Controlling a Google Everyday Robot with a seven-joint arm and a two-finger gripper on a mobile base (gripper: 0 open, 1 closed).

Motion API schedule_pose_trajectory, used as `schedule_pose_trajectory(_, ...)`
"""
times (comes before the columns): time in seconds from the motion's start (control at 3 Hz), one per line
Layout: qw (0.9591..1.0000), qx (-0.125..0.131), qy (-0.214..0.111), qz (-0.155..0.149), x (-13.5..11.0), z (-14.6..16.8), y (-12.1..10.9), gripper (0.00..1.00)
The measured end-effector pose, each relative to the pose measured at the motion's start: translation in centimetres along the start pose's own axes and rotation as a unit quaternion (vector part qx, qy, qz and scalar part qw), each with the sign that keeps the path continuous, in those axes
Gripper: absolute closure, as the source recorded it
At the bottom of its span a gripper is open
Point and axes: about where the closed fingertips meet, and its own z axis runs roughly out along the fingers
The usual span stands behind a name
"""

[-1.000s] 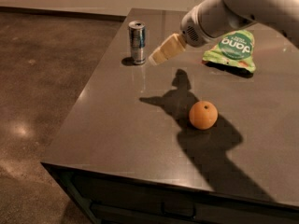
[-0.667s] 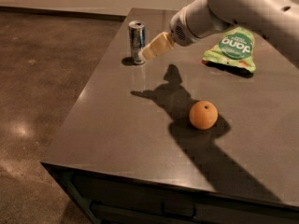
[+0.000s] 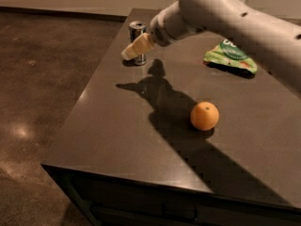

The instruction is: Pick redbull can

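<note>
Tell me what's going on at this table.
The robot's arm stretches over the table toward the can, which stands upright near the far left edge. The hand is right at the can, covering its lower part in view. An orange and a green bag lie apart to the right.

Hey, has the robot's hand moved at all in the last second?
Yes. The hand has swung left, away from the orange, and now overlaps the redbull can, its tip past the can's left edge.
</note>
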Motion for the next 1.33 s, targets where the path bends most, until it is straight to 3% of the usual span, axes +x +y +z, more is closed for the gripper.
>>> schedule_pose_trajectory(1.0, 0.9995, -0.009, -0.012, 0.027, -1.4, 5.2, -0.1, 0.0)
schedule_pose_trajectory(1.33, 0.9991, -0.011, -0.021, 0.035, -1.8, 5.6, -0.5, 0.15)
